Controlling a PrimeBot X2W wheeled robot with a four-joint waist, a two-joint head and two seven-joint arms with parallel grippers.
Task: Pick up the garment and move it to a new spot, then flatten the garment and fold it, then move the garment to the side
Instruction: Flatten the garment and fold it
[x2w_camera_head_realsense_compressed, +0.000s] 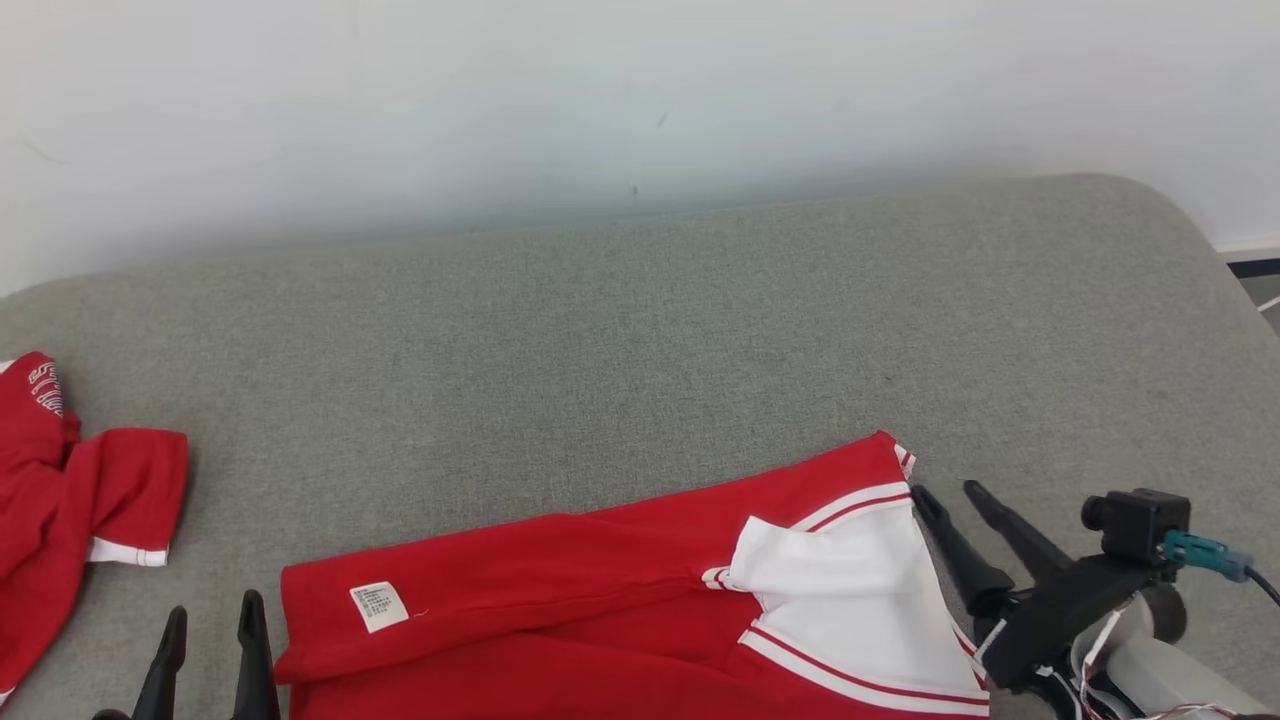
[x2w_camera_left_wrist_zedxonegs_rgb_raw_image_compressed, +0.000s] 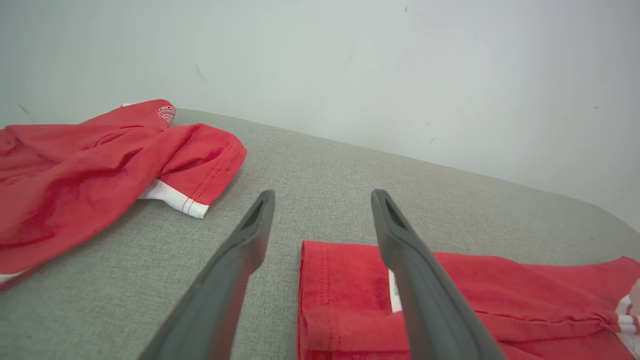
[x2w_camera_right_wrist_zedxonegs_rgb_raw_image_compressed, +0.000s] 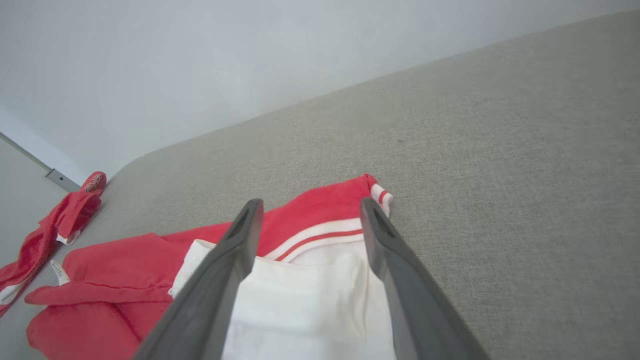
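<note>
The garment (x2w_camera_head_realsense_compressed: 600, 600), red with a white, red-striped panel, lies folded in a long band at the near edge of the grey padded surface (x2w_camera_head_realsense_compressed: 640, 340). A white label shows near its left end. My left gripper (x2w_camera_head_realsense_compressed: 212, 605) stands open just left of that end, and in the left wrist view (x2w_camera_left_wrist_zedxonegs_rgb_raw_image_compressed: 324, 195) the red hem (x2w_camera_left_wrist_zedxonegs_rgb_raw_image_compressed: 345, 280) lies below its spread fingers. My right gripper (x2w_camera_head_realsense_compressed: 948, 490) is open at the garment's right end. The right wrist view (x2w_camera_right_wrist_zedxonegs_rgb_raw_image_compressed: 311, 202) looks along its fingers over the white panel (x2w_camera_right_wrist_zedxonegs_rgb_raw_image_compressed: 300, 300). Neither gripper holds cloth.
A second red garment (x2w_camera_head_realsense_compressed: 60, 490) lies bunched at the surface's far left edge, also seen in the left wrist view (x2w_camera_left_wrist_zedxonegs_rgb_raw_image_compressed: 75, 175). A pale wall rises behind the surface. The surface's rounded right corner drops to the floor (x2w_camera_head_realsense_compressed: 1260, 290).
</note>
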